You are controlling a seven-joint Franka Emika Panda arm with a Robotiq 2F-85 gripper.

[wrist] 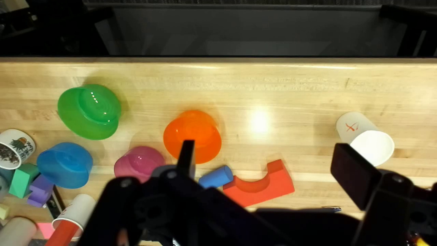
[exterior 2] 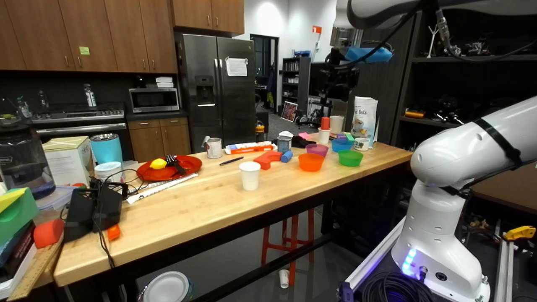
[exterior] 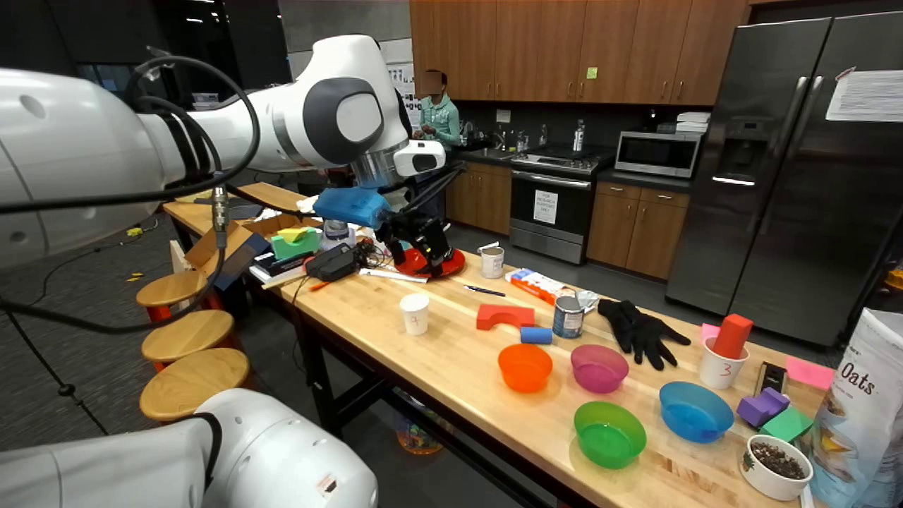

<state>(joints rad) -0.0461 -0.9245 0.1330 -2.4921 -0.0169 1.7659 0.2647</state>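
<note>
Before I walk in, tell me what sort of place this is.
It looks like a kitchen doubling as a robotics lab: a large refrigerator and an oven stand in the background, with a white robot arm in the foreground.

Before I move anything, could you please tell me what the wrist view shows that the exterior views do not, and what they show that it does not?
Only the wrist view plainly shows the gap of the open gripper, which holds nothing.
Only the exterior views show the refrigerator, the microwave and the wooden cabinets.
Shared: the gripper itself and, on the wooden table, the orange bowl, green bowl, blue bowl, pink bowl, blue cylinder, red arch block and a white cup.
</note>
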